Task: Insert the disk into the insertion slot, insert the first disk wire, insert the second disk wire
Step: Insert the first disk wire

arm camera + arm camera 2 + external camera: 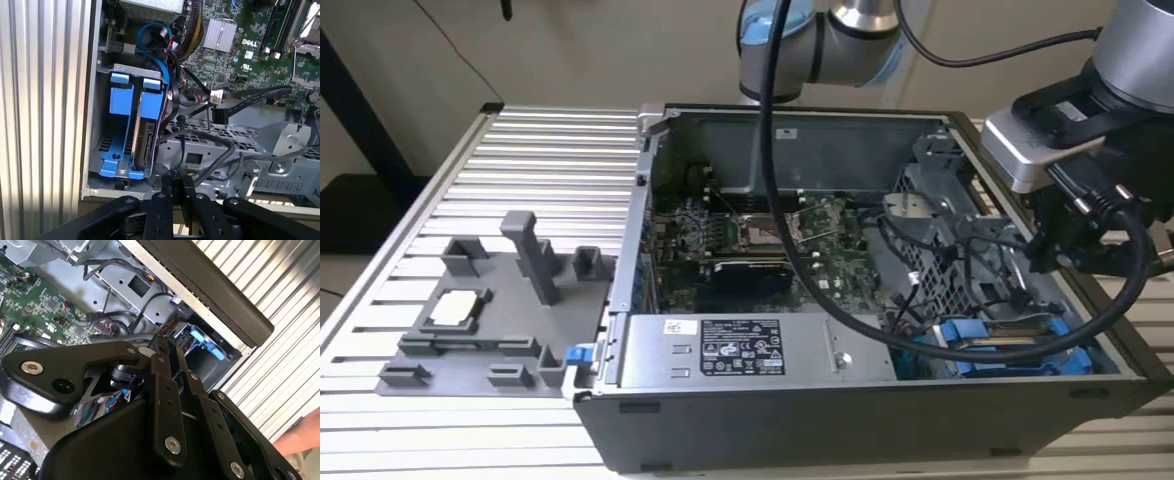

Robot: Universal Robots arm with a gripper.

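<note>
Disk (144, 142) seen seated on edge inside insertion slot (102, 145), at corner of open computer case (854, 410), beside second blue carrier (117, 125). Hand (176, 176) held close to slot, near disk's connector end, among loose black cables (220, 150); fingers nearly closed together. Black connector (218, 115) seen lying free over perforated cage (235, 145), apart from disk. Case placed on slatted surface (547, 160); grey fixture tray (467, 320) at exterior view's left.

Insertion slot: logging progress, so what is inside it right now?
The disk, clipped in its blue carrier, sits inside the insertion slot, its connector edge showing in the first wrist view. Its label face is covered.
</note>
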